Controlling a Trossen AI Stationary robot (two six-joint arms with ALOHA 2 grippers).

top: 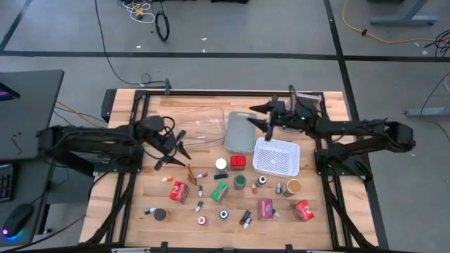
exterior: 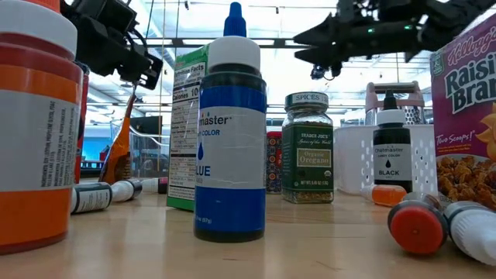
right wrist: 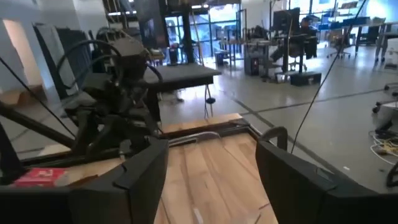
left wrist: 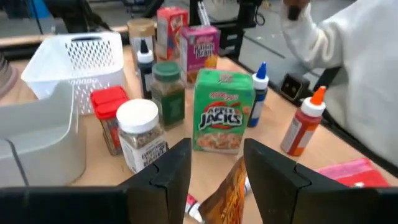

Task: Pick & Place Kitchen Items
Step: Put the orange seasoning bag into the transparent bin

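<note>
The kitchen items stand and lie on the near half of the wooden table [top: 140, 204]: a green box [top: 220, 191], red boxes [top: 178, 191], a pink box [top: 266, 209], short lidded jars [top: 238, 161] and tiny bottles. An orange packet [top: 191, 171] stands upright on its lower edge. My left gripper [top: 179, 149] hovers open just left of it. In the left wrist view the orange packet [left wrist: 227, 190] shows through the gap of the left gripper [left wrist: 217, 149], beyond the fingers. My right gripper [top: 259, 116] hangs open in the air above the grey bin's far end, and the right wrist view shows nothing between the fingers of the right gripper [right wrist: 211, 149].
A grey bin [top: 240, 132] and a white perforated basket [top: 276, 156] stand at mid table, and a clear bin [top: 207, 128] sits left of the grey one. A person's white sleeve [left wrist: 348, 56] shows beyond the table's near edge. Bare wood lies along the far left.
</note>
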